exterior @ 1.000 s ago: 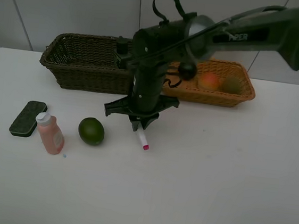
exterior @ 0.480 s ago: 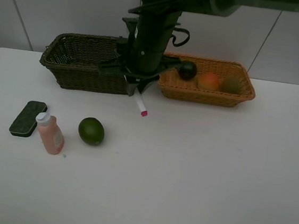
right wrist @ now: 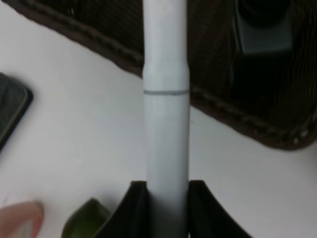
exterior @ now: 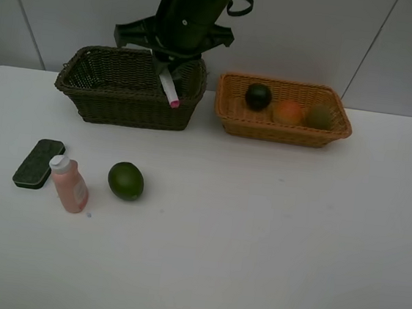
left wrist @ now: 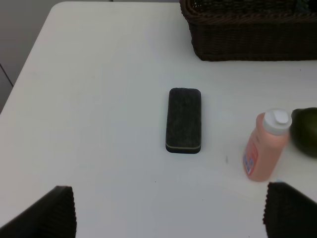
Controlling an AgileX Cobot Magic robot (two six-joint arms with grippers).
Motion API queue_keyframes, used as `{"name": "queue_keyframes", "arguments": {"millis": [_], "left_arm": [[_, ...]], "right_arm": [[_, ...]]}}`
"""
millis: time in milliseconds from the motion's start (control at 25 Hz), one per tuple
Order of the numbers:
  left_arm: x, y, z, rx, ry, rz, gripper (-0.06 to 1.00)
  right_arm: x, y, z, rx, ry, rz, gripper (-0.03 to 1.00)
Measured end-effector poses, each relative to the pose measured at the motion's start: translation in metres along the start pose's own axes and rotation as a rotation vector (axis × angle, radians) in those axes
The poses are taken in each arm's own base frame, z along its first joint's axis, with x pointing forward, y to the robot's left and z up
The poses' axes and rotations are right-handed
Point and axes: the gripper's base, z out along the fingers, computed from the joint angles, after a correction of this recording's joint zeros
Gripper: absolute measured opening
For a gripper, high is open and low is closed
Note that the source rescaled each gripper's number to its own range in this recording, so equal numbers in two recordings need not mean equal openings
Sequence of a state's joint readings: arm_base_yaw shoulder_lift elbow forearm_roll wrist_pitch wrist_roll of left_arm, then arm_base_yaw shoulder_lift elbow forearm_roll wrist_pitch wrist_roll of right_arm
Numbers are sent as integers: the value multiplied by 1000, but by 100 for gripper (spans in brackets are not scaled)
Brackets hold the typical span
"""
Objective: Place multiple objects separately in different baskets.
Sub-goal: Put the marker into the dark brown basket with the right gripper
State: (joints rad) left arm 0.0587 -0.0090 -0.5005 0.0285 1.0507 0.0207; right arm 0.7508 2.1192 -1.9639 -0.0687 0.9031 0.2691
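Note:
My right gripper (exterior: 164, 67) reaches across the middle and is shut on the white pink-tipped marker (exterior: 170, 90) (right wrist: 166, 99). It holds the marker above the right end of the dark brown basket (exterior: 124, 96), tip down. The dark pump bottle (right wrist: 262, 25) lies inside that basket. The tan basket (exterior: 282, 131) holds the mangosteen (exterior: 258, 96), peach (exterior: 288, 111) and kiwi (exterior: 318, 116). The eraser (left wrist: 184, 120), pink bottle (left wrist: 265, 146) and green fruit (exterior: 126, 181) rest on the table at the left. My left gripper (left wrist: 169, 191) hovers open near the eraser with nothing in it.
The white table (exterior: 271, 235) ends at a rounded left corner (left wrist: 59, 7) near the dark basket. A grey panelled wall (exterior: 59, 6) stands just behind both baskets.
My right gripper has lifted the marker off the table and carried it back and to the left, up over the dark basket. Nothing else on the table has moved.

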Motion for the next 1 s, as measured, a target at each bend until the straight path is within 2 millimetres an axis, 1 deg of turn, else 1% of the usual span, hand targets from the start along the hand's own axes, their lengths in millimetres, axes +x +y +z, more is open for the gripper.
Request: {"name": "queue_keyframes", "arguments": {"millis": [160,240,480,720,1000], "left_arm": [[0,0,0,0,0,0,100],[0,0,0,0,0,0,100],[0,0,0,0,0,0,100],[0,0,0,0,0,0,100],[0,0,0,0,0,0,100]], "right_arm": [[-13,4,0,-42,-147,-1,0],[-19,6,5,-61,-214,-2,0],[-22,9,37,-92,-330,-10,0],[-20,11,69,-117,-412,-17,0],[-21,3,88,-124,-479,-7,0]]}}
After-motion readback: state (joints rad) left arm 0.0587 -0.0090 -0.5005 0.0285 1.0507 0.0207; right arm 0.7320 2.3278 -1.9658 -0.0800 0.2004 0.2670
